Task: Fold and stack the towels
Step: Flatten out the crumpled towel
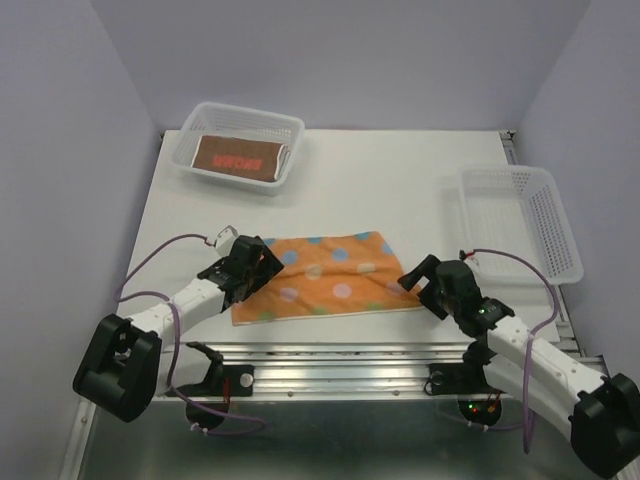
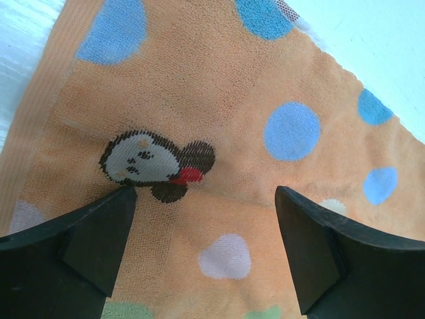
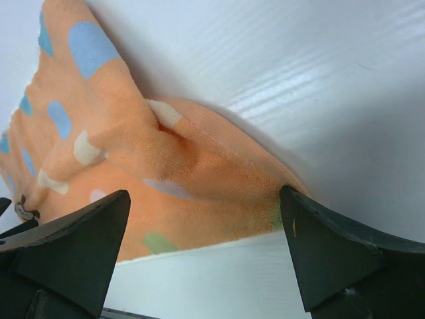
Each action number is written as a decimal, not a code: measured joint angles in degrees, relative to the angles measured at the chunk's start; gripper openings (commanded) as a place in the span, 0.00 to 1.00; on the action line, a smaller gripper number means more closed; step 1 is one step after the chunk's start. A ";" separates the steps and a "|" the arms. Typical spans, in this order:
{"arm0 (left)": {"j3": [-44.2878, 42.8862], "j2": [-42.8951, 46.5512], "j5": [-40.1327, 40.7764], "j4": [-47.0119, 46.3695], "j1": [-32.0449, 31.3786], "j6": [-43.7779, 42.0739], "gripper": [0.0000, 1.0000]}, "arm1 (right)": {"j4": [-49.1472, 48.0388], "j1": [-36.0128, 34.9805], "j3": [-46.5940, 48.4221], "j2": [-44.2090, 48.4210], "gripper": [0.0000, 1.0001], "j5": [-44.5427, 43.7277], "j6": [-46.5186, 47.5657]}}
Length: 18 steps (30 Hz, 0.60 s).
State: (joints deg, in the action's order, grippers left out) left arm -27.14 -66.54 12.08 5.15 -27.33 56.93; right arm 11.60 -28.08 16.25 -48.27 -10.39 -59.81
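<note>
An orange towel (image 1: 330,275) with blue, white and green dots lies spread on the white table between the arms. A folded brown-red towel (image 1: 238,157) lies in the far left basket (image 1: 200,122). My left gripper (image 1: 262,262) is open over the orange towel's left edge; in the left wrist view the towel (image 2: 219,126) with a small mouse-head print (image 2: 156,163) fills the frame between my fingers (image 2: 99,232). My right gripper (image 1: 413,280) is open at the towel's right corner; the right wrist view shows the rumpled corner (image 3: 199,179) between my fingers (image 3: 332,259).
An empty white mesh basket (image 1: 560,250) stands at the right edge of the table. A metal rail (image 1: 340,365) runs along the near edge by the arm bases.
</note>
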 measured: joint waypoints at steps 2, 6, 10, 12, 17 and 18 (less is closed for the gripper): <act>0.00 0.22 -0.13 0.50 0.09 0.00 0.99 | 3.54 0.00 -1.77 5.38 1.00 0.46 -1.40; 0.22 2.69 -2.67 3.19 0.09 -0.20 0.99 | 7.45 0.00 -3.02 11.34 1.00 3.21 -2.14; 1.64 9.05 -5.20 5.95 0.09 -0.02 0.99 | 8.92 0.00 -2.67 11.74 1.00 6.45 -0.92; 2.14 12.94 -6.03 7.48 0.09 0.02 0.99 | 9.94 0.00 -1.84 11.02 1.00 8.20 0.94; 1.55 19.98 -4.90 11.39 0.09 0.00 0.99 | 15.23 0.00 5.40 7.80 1.00 5.86 5.51; 1.31 20.55 -4.07 12.15 0.09 0.22 0.99 | 15.54 0.00 7.06 7.52 1.00 4.83 6.21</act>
State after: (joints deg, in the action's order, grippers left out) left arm -25.82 -46.00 8.01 17.30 -27.24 57.14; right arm 27.14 -28.08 23.31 -40.75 -5.56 -53.60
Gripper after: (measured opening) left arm 0.986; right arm 0.998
